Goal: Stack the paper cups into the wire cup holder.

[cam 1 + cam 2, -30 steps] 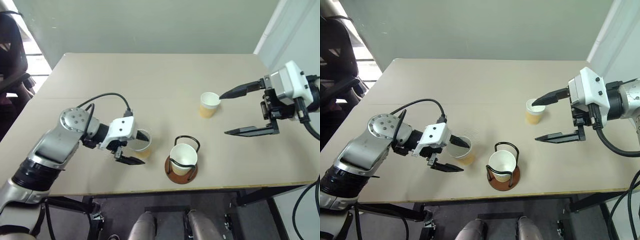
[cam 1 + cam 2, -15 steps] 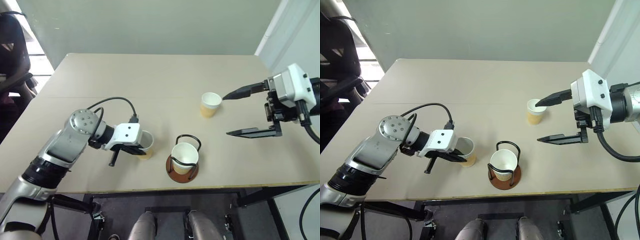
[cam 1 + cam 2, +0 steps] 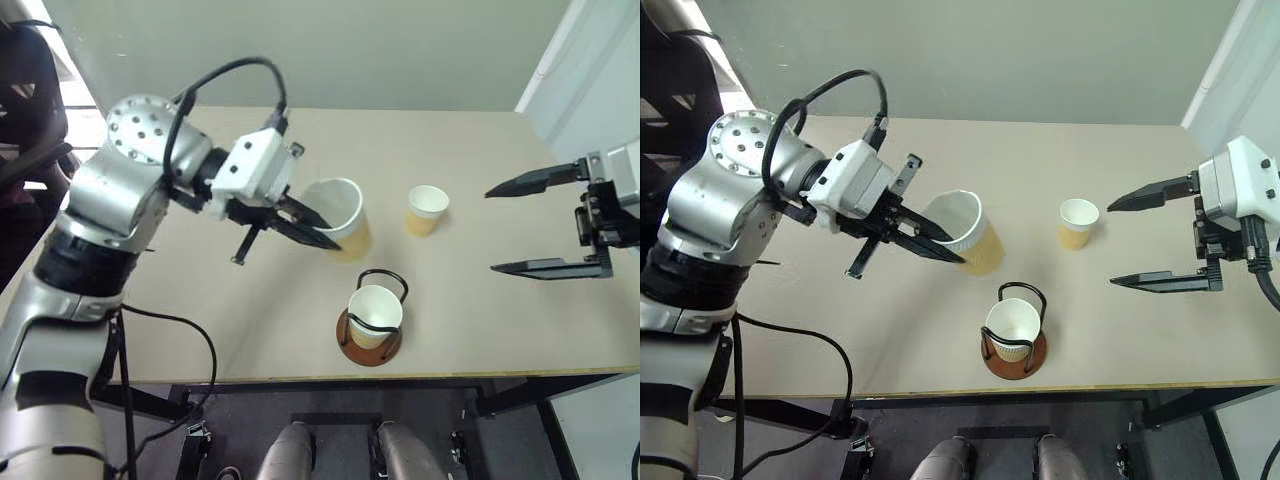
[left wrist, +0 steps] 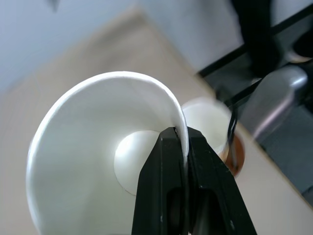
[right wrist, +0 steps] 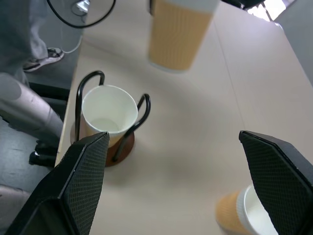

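My left gripper is shut on the wall of a paper cup and holds it tilted in the air, above the table and behind the wire cup holder. In the left wrist view the fingers clamp the white rim, one inside the cup and one outside. A second paper cup sits upright inside the holder's black wire loops. The third cup stands on the table farther back and to the right. My right gripper hangs open to the right of it, with nothing between its fingers.
The tan table has its front edge just below the holder, and its right edge lies under my right gripper. A black cable loops over my left arm. A dark chair stands off the table's left side.
My left gripper shut on the cup's rim and lifted the cup off the table, up and to the right. The right gripper drew a little to the right, still open.
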Robot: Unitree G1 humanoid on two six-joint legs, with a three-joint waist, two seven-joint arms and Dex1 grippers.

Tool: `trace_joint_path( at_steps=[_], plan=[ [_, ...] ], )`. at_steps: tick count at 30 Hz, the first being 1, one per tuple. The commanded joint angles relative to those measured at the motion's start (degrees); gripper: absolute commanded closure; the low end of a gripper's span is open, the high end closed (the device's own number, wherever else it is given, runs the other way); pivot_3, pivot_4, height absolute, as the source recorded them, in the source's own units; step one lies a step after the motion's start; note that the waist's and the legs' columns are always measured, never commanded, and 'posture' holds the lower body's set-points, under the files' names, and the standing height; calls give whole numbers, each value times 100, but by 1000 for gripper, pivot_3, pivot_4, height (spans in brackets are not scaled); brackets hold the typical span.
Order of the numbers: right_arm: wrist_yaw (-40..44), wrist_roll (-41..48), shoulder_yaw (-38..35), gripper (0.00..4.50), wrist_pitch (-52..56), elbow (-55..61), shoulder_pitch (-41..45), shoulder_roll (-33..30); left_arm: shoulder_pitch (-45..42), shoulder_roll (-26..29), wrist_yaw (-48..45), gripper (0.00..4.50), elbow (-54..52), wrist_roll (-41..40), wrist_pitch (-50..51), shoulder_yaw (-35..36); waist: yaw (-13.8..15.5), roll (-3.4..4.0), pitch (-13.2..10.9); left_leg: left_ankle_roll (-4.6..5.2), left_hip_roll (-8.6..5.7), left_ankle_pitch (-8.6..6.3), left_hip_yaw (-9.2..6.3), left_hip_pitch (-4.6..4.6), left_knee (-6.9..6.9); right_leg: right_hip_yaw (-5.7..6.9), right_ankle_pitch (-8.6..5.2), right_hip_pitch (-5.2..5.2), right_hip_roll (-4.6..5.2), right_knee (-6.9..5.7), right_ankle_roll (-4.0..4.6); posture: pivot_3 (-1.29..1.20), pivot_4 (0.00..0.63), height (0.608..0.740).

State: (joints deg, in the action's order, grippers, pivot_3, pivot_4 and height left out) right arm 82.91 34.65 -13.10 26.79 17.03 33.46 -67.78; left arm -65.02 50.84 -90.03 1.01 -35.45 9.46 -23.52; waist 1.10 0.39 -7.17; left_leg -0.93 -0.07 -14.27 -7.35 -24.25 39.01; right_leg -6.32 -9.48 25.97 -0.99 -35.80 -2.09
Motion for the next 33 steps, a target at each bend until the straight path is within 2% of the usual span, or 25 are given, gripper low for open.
trace_joint_path(
  at_steps=[1, 6, 9, 14, 17, 26, 33],
  plan=[
    [-177, 73, -406, 157, 3, 276, -90, -162, -492, 64, -247, 4471, 269, -405, -658, -699, 0, 1, -1, 2, -1, -1, 1, 1, 1, 0, 0, 0, 0, 0, -2, 0, 150, 740],
    [-338, 119, -640, 157, 81, 500, -341, -252, -1101, -111, -247, 4471, 757, -505, -1468, -1814, 7, 1, -1, 8, -6, -5, 0, -7, 10, -1, -5, -3, 5, 2, -18, 0, 150, 740],
    [-442, 140, -812, 157, 156, 650, -510, -288, -1371, -430, -247, 4471, 1181, -500, -1790, -2214, 26, 1, -1, 14, -11, -8, 0, -12, 14, -1, -14, -6, 12, 2, -32, 0, 150, 740],
    [-623, 235, -1100, 157, 336, 943, -801, -342, -1560, -807, -247, 4471, 1337, -781, -1956, -2528, 40, 1, -1, 33, -14, -22, 3, -32, 22, 0, -19, -5, 16, 21, -54, 0, 150, 740],
    [-683, 274, -1296, 157, 452, 1081, -979, -384, -1599, -781, -247, 4471, 1147, -1065, -1986, -2680, 47, 2, 0, 42, -12, -28, 6, -45, 20, 4, 19, -6, 15, 57, -117, 0, 150, 740],
    [-838, 349, -1594, 157, 604, 1289, -1248, -460, -1729, -578, -247, 4471, 917, -1329, -2239, -3207, 75, 4, -1, 79, -10, -56, 10, -72, 70, 5, 28, -11, 19, 86, -136, 0, 150, 740],
    [-903, 388, -1674, 157, 664, 1360, -1304, -488, -1720, -670, -247, 4471, 983, -1282, -2338, -3444, 76, 5, -2, 93, -13, -86, 18, -74, 109, 3, 28, -23, 24, 85, -139, 0, 150, 740]
  ],
)
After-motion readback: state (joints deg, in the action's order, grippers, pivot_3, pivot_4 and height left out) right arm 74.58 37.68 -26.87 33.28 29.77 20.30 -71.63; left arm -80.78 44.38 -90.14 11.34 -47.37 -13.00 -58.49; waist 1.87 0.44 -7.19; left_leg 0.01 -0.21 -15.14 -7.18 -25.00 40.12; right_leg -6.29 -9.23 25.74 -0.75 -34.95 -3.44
